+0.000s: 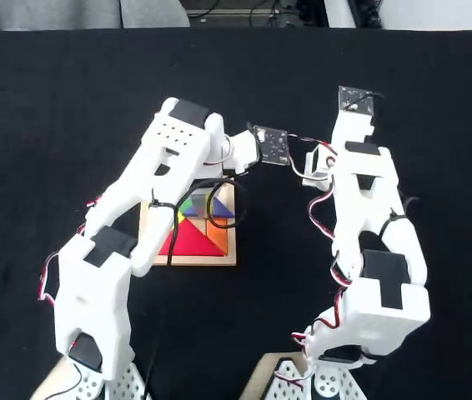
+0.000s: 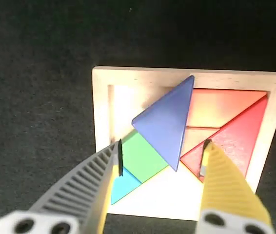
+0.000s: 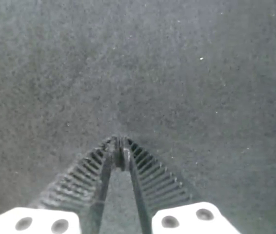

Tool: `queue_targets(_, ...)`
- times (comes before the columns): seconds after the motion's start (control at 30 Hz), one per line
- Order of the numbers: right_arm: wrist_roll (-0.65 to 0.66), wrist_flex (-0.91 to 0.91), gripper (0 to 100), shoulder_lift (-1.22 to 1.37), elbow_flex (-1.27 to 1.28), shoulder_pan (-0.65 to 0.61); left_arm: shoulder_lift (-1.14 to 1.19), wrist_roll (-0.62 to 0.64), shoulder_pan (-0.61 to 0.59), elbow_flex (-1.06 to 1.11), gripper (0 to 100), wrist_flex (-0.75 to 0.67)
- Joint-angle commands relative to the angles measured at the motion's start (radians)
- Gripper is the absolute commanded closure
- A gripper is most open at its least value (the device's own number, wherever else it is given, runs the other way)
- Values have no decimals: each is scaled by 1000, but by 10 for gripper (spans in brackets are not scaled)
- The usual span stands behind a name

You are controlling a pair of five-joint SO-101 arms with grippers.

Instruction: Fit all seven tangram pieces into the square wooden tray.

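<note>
Our left tool (image 2: 161,156) stands partly open above the square wooden tray (image 2: 177,74), gripping nothing. Its fingertips (image 2: 118,157) sit to either side of the blue triangle (image 2: 165,122), which lies askew across the tray's middle. Around it we see the green piece (image 2: 139,160), cyan piece (image 2: 122,188), orange piece (image 2: 221,106) and red piece (image 2: 238,141). Our right tool (image 3: 120,151) is pinched together over the black desk (image 3: 201,73).
</note>
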Motion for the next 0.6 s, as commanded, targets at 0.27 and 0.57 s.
queue_targets(0.27,-2,-3,987,-65,-50,-14,-83,123,-205,-438,817,302)
queue_targets(0.57,296,55,988,-97,-25,-227,-213,632,-616,-386,972,305)
